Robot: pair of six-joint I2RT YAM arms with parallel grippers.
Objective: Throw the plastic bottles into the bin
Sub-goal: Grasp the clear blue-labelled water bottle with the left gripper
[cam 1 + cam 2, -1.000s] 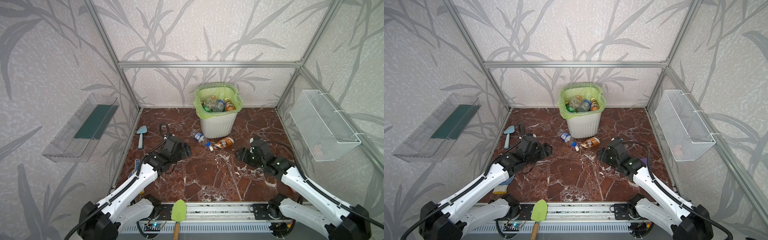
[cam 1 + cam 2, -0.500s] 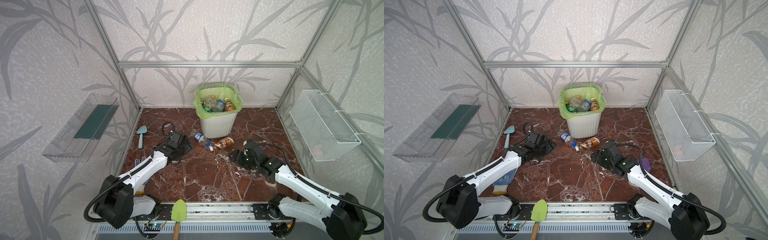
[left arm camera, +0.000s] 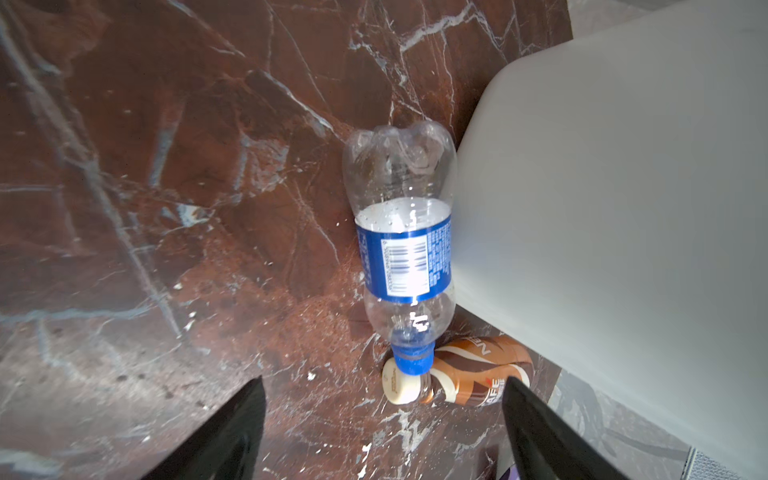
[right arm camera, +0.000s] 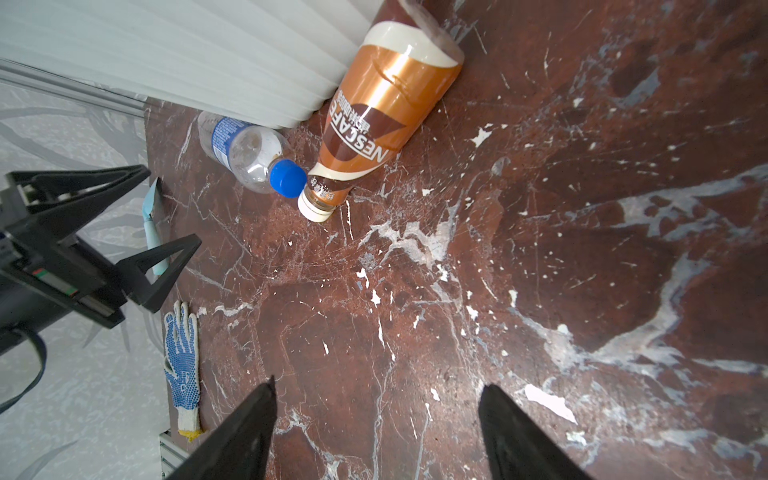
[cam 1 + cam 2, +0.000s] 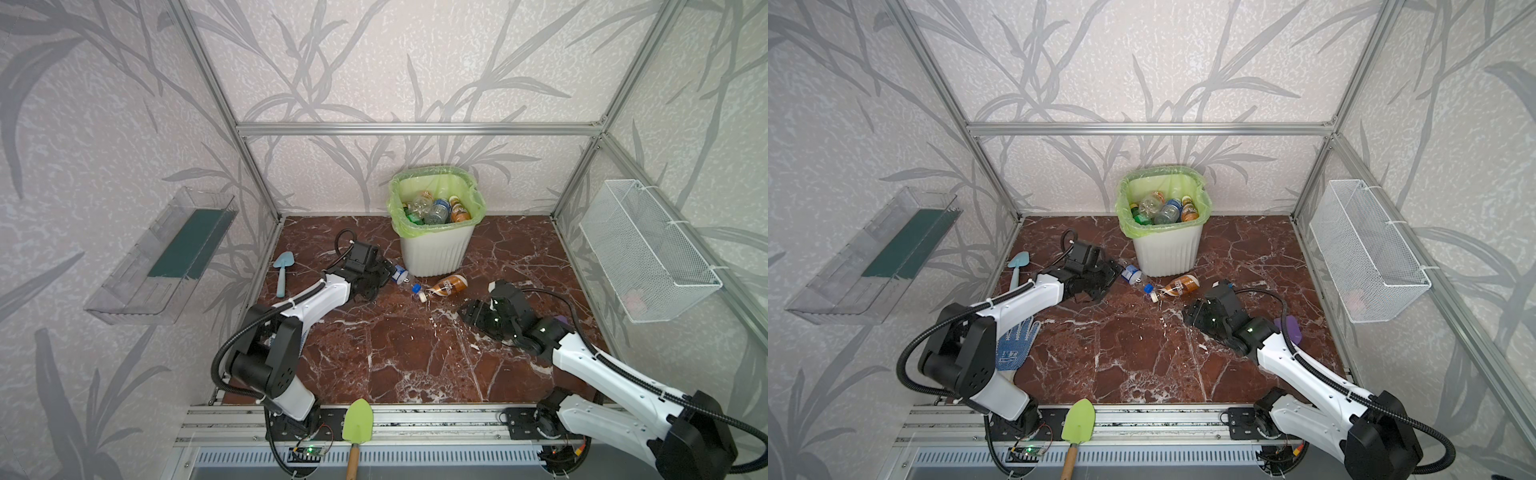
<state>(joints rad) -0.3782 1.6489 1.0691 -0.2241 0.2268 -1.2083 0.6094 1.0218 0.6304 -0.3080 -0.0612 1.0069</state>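
The left hand [image 5: 384, 270] hangs low over the bench [image 5: 395, 353] with its fingers [image 3: 224, 432] spread and nothing between them. Just ahead of its tips lies the clear bottle [image 3: 403, 245], on its side, blue label up, its length touching the foot of the bin [image 3: 623, 208] on one side. The bottle's blue cap points away from the bin's back and meets the cream cap of the brown bottle [image 3: 478, 374], which lies beyond it, also against the bin.

The right hand [image 5: 467, 315] hangs low over the bench too, fingers [image 4: 245, 432] spread and empty. The brown bottle [image 4: 386, 108] lies well ahead of its tips, on its side, cap toward the hand and base against the ribbed bin wall [image 4: 187, 54]. The clear bottle [image 4: 245, 153] lies to one side of it, caps touching.

In both top views the bin [image 5: 434, 253] stands at the back of the bench, beyond both hands, lined with a green bag and holding several bottles [image 5: 436, 210]. Both floor bottles lie at its foot, between the two hands [image 5: 1113, 276] [image 5: 1192, 313]

A blue spade [image 5: 283, 268] and a dotted glove [image 5: 1013, 340] lie on the left arm's outer side, apart from the bottles
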